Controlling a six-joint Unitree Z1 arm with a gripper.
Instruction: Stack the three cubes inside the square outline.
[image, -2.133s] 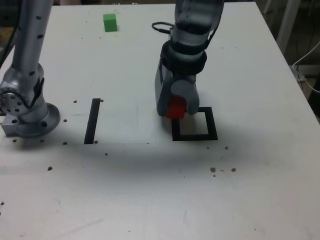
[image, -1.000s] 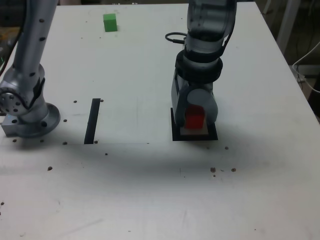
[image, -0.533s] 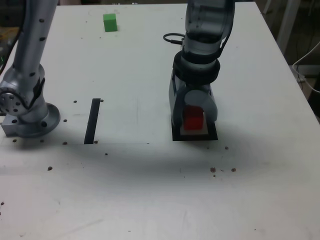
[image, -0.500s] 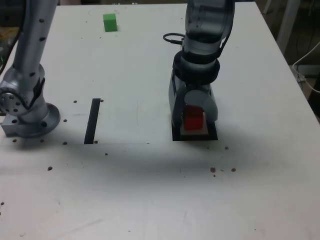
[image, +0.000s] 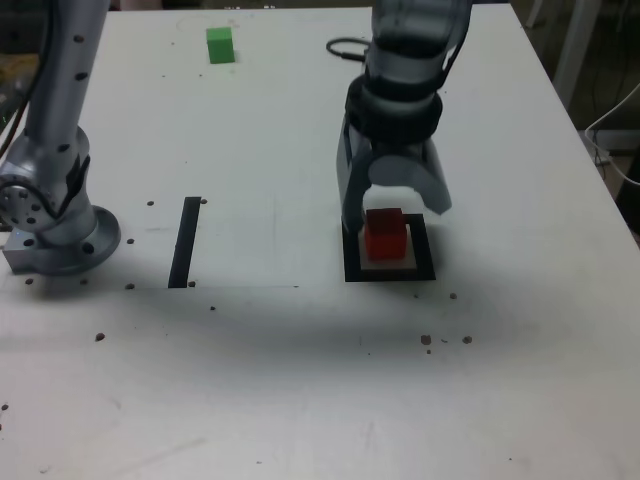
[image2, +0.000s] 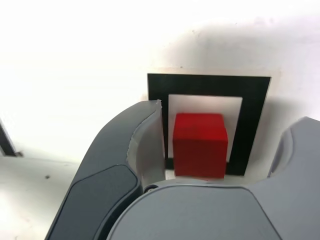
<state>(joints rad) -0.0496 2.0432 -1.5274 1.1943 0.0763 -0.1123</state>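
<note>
A red cube (image: 385, 236) rests on the white centre of the square outline (image: 390, 273), with nothing on top of it. My gripper (image: 395, 212) hangs just above and around it, open, one jaw on each side, touching neither face. The wrist view shows the same red cube (image2: 200, 142) inside the square outline (image2: 253, 120). There a gap shows between the cube and each of the fingers (image2: 145, 142) of my gripper (image2: 220, 147). A green cube (image: 220, 44) stands alone near the table's far edge, toward the exterior view's left.
A straight black strip (image: 185, 241) lies on the white table to the exterior view's left of the outline. The arm's base (image: 55, 235) stands at the left edge. Small dark specks (image: 445, 340) dot the table in front of the outline.
The jaws have spread apart and let go of the red cube, which stays in the outline. The gripper has lifted slightly.
</note>
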